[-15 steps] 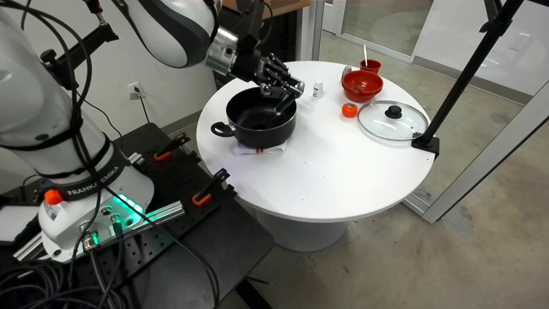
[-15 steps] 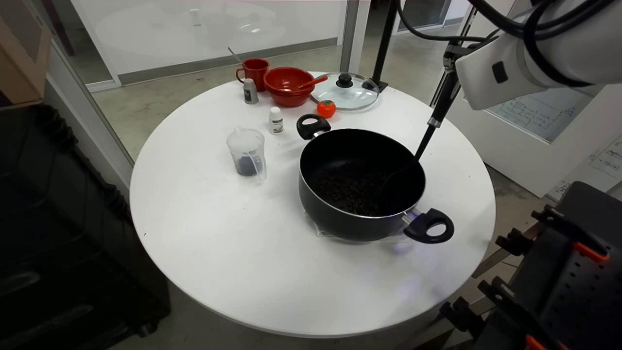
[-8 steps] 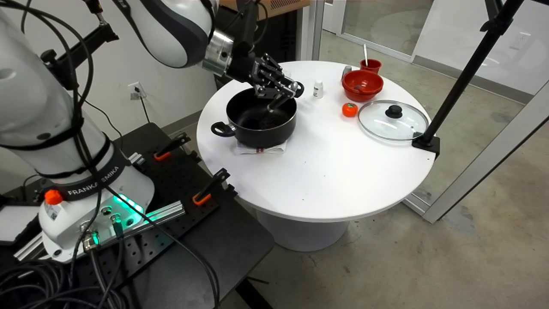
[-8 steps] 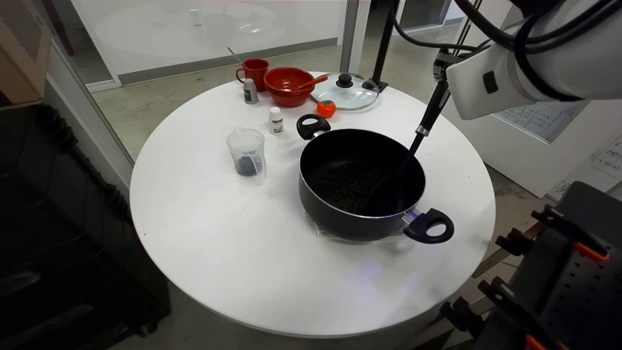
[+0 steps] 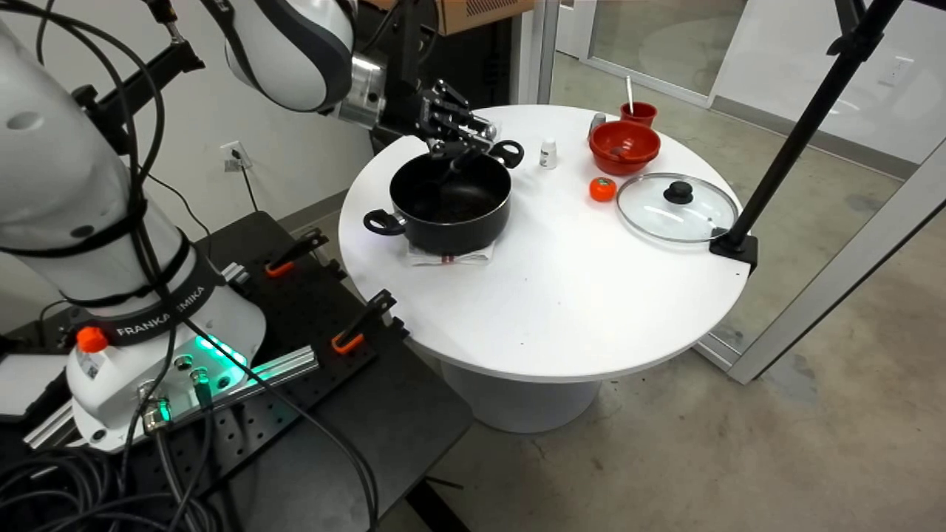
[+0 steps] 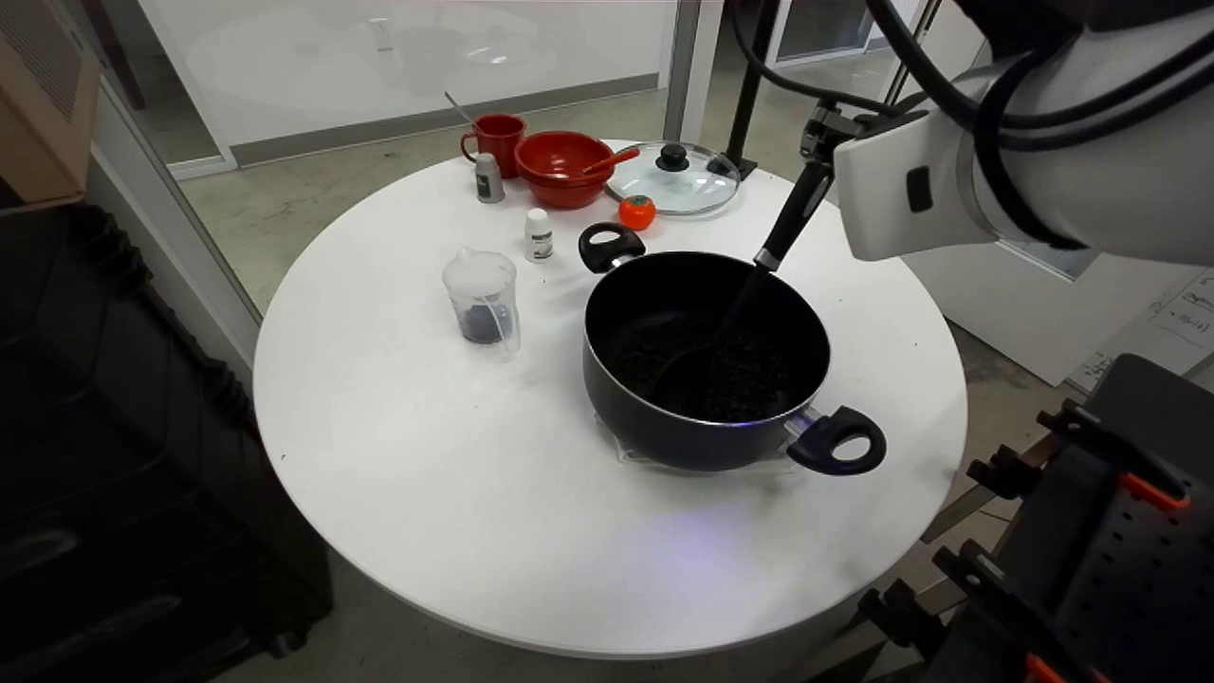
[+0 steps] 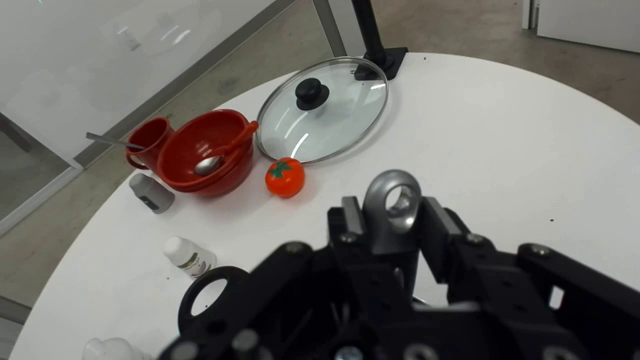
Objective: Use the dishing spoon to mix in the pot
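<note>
Long black, silver-tipped dishing spoon slants into deep, round, black two-handled pot, just right of centre in an exterior view; jaws grip spoon's top end. Pickup and insertion done; mixing probably under way; can't tell how much is left.

There is one bench, one pot with two handles, one cloth, one glass lid, one tomato, one mug, one slender stick, one jug, one dishing spoon, one red-handled spoon and two small bottles; whether the red bowl is one or two stacked, I cannot tell
</note>
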You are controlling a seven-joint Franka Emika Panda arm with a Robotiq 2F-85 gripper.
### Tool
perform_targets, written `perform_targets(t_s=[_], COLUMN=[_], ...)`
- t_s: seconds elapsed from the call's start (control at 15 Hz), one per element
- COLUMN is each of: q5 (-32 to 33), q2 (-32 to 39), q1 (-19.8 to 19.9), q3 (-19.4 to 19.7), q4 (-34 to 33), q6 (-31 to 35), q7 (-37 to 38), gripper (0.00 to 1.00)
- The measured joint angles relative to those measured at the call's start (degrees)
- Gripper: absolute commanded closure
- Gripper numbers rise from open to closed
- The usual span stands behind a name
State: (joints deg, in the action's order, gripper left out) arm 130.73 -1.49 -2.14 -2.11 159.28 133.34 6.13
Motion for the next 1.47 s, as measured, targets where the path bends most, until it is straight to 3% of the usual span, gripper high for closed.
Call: perform_targets(t_s=[0.53, 1.47], q5=[0.0, 0.94], q2=[2.73, 4.83], q1=[-1.89, 0.83], q3=[-2.65, -0.34], q4=[-0.01, -3.79], q6=[-9.15, -15.28], q7=[6.82, 8.41], gripper=[0.92, 0.92])
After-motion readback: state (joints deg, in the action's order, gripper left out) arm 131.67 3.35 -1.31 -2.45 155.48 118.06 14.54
